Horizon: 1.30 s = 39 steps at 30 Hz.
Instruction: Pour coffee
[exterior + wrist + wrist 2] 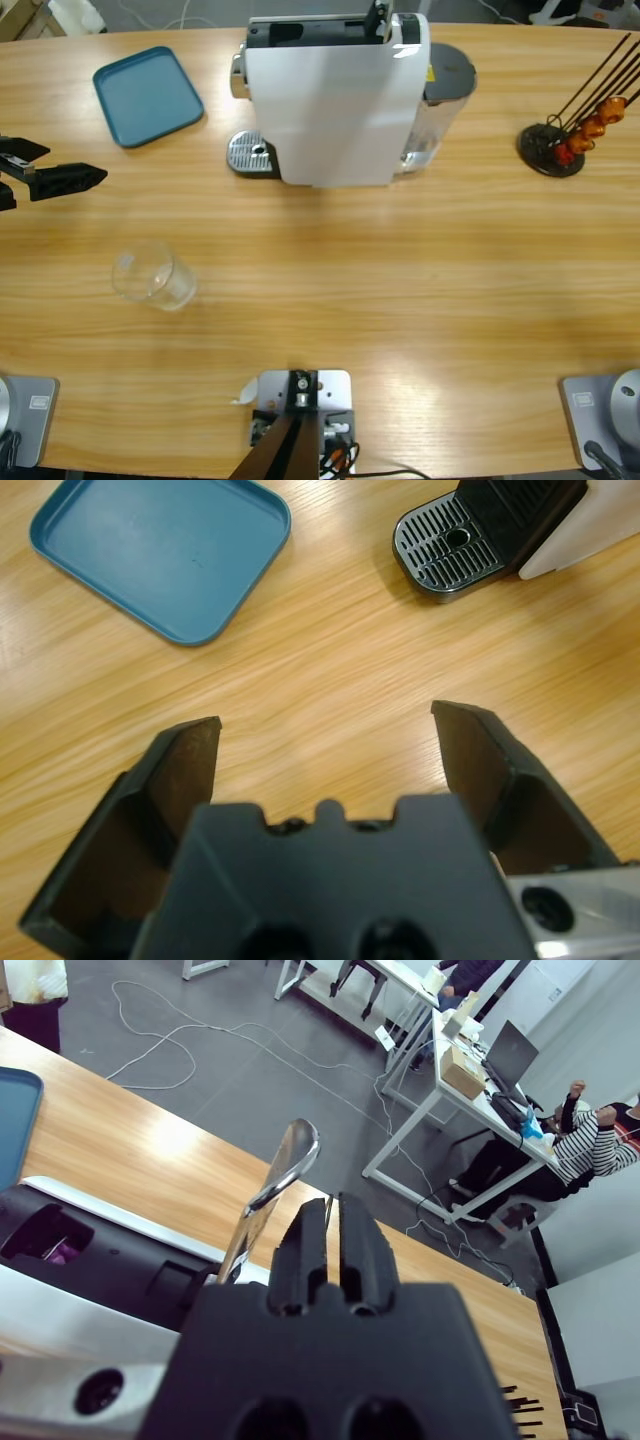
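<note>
The glass (153, 277) stands on the table (400, 280) in front of the coffee machine (335, 95), well apart from the left gripper (325, 745), whose jaws are spread over bare wood, while the right gripper (333, 1222) has its jaws pressed together beside the machine's lever (275, 1195).
</note>
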Motion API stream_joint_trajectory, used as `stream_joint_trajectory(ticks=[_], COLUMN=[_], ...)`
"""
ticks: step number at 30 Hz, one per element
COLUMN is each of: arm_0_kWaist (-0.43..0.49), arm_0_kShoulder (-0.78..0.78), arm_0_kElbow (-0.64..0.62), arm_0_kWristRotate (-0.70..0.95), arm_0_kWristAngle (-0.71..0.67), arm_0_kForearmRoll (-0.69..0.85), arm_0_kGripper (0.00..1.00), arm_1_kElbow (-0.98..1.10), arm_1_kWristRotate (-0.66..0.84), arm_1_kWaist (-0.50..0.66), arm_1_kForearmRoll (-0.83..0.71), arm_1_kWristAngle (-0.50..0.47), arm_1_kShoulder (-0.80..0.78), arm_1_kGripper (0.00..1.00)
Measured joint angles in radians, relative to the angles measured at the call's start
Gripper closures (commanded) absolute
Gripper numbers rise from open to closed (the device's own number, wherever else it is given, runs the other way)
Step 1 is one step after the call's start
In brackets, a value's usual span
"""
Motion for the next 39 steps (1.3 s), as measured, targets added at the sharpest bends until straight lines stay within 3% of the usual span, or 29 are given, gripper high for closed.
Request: stream_joint_trajectory(ticks=[39], arm_0_kWaist=[0.0], arm_0_kShoulder=[0.0], arm_0_kElbow=[0.0], arm_0_kWristRotate=[0.0], arm_0_kWristAngle=[0.0], arm_0_kForearmRoll=[0.0], arm_0_kGripper=[0.092], arm_1_kElbow=[-0.18], arm_1_kWristRotate=[0.0], arm_1_kWaist=[0.083], arm_1_kForearmRoll=[0.018], arm_1_kWristAngle=[0.029], arm_1_kShoulder=[0.226], arm_1_kGripper=[1.0])
